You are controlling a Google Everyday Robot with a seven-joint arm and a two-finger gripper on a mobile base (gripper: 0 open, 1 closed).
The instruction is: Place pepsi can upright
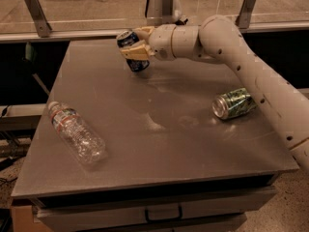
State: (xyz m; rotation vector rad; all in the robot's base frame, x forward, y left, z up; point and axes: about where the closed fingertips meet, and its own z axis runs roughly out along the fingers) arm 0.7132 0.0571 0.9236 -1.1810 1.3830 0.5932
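The pepsi can (133, 51), dark blue with a silver top, is held in my gripper (134, 46) over the far middle of the grey table (159, 129). The can stands nearly upright, tilted slightly to the left, with its bottom close to the table surface. The tan fingers (136, 53) are shut around the can's middle. My white arm reaches in from the right.
A green dented can (233, 103) lies on its side at the right of the table. A clear plastic bottle (75, 132) with a red-and-white label lies on its side at the left front. A railing runs behind the table's far edge.
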